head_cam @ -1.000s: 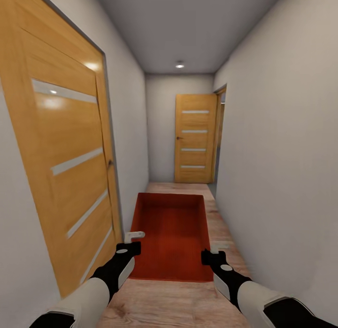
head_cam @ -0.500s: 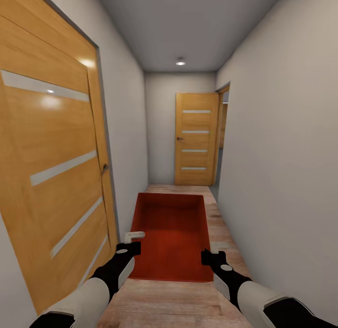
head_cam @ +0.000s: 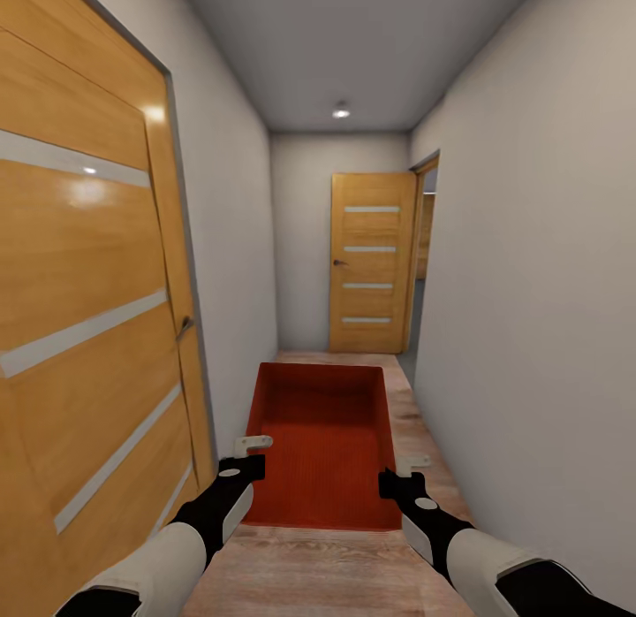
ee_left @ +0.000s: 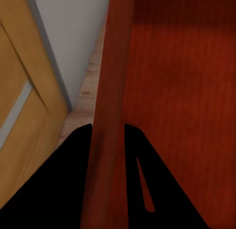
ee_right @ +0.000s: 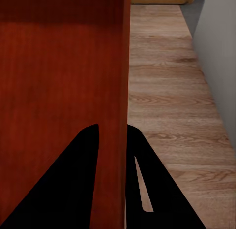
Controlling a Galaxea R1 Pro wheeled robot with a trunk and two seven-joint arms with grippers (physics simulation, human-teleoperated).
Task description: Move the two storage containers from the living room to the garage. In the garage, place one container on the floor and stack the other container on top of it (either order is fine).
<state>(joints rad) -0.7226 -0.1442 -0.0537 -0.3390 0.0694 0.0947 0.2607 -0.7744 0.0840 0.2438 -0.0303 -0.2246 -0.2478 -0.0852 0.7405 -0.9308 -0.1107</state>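
Black fingers (ee_left: 81,155) of left gripper (ee_left: 108,135) pinch one long wall of the orange-red rectangular open-topped bin (head_cam: 322,440); right gripper (ee_right: 112,135) fingers (ee_right: 83,155) pinch the opposite wall. Bin is carried in front of the robot, above the wood plank floor (head_cam: 424,440) of a narrow hallway. Wooden door (head_cam: 88,290) sits close beside the bin's left wall; likely risk: clipping it, twisting the thin walls out of the pinch.

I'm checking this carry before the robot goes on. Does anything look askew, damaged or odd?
Nothing stands out. The orange-red open-topped bin sits level between both arms, the left gripper and right gripper each straddling a side wall. It looks empty, and the wood-plank corridor floor shows no spill.
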